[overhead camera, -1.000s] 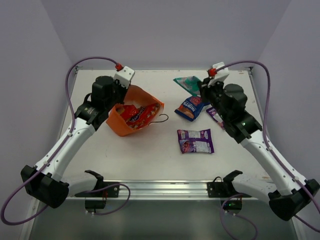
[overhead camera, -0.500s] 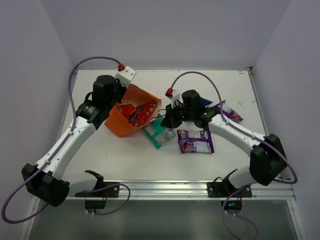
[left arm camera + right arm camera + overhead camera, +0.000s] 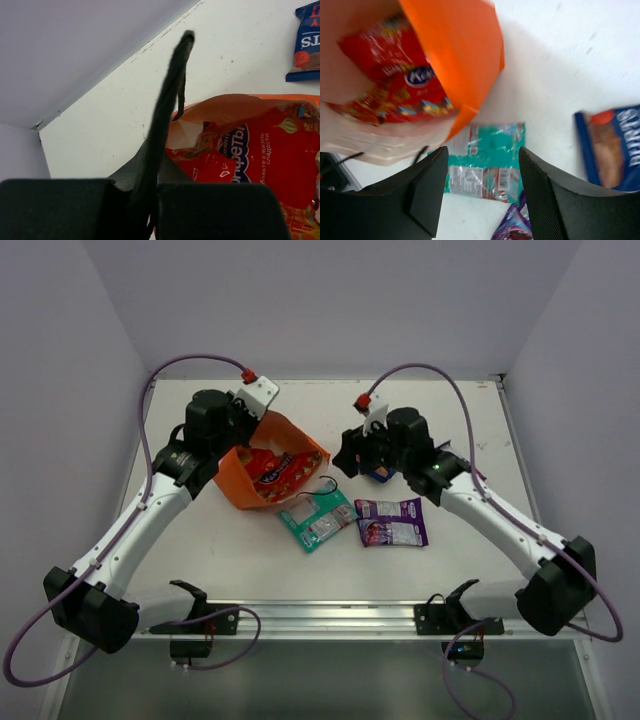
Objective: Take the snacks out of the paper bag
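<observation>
The orange paper bag lies tilted, its mouth facing right, with red snacks inside. My left gripper is shut on one of the bag's black cord handles, which I see rising between its fingers in the left wrist view. Red snacks fill the bag's mouth there. My right gripper hangs open above the table, right of the bag. Between its fingers I see the teal snack lying flat below. This teal snack and a purple snack lie side by side. A blue-and-red snack shows partly under the right arm.
The bag's other black cord handle trails onto the table by the teal packet. Grey walls close in the table on three sides. A metal rail with the arm bases runs along the near edge.
Half a second ago my right gripper was low in front of the bag, on the teal packet. It has opened and lifted back, and the teal packet now lies on the table.
</observation>
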Action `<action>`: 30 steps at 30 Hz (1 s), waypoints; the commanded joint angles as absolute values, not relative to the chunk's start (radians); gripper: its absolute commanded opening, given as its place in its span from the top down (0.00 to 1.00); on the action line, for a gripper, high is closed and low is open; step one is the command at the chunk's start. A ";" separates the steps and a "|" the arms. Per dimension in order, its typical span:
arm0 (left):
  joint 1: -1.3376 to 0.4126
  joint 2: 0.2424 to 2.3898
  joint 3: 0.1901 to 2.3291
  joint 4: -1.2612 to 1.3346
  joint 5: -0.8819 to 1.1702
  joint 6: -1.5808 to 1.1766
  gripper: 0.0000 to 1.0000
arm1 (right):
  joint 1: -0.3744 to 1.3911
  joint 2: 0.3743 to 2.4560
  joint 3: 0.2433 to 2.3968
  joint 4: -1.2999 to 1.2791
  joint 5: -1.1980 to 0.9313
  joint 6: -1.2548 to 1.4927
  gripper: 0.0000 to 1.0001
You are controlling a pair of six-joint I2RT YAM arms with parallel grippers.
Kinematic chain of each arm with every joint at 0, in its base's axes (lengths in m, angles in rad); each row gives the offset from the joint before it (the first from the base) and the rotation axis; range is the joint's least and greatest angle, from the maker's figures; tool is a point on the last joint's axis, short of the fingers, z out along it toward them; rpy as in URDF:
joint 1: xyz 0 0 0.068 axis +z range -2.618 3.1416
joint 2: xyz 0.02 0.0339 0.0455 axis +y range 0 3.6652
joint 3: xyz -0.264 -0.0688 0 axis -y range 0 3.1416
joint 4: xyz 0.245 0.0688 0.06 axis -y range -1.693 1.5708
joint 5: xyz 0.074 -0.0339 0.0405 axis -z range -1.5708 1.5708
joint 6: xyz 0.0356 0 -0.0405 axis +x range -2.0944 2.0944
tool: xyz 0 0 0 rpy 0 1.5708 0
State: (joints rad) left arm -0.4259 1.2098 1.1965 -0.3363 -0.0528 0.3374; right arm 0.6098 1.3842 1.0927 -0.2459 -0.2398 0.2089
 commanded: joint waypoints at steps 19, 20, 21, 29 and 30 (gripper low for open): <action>-0.426 1.166 1.226 -0.233 0.118 0.169 1.00 | 0.883 1.591 1.322 -0.017 -0.389 -0.454 0.32; -0.425 1.166 1.227 -0.236 0.118 0.161 1.00 | 0.885 1.620 1.316 0.045 -0.373 -0.446 0.31; -0.426 1.166 1.229 -0.238 0.124 0.149 1.00 | 0.885 1.634 1.307 0.079 -0.356 -0.439 0.30; -0.426 1.164 1.236 -0.252 0.146 0.129 1.00 | 0.882 1.766 1.266 0.288 -0.223 -0.339 0.18; -0.426 1.163 1.235 -0.252 0.144 0.126 1.00 | 0.882 1.776 1.267 0.302 -0.210 -0.327 0.17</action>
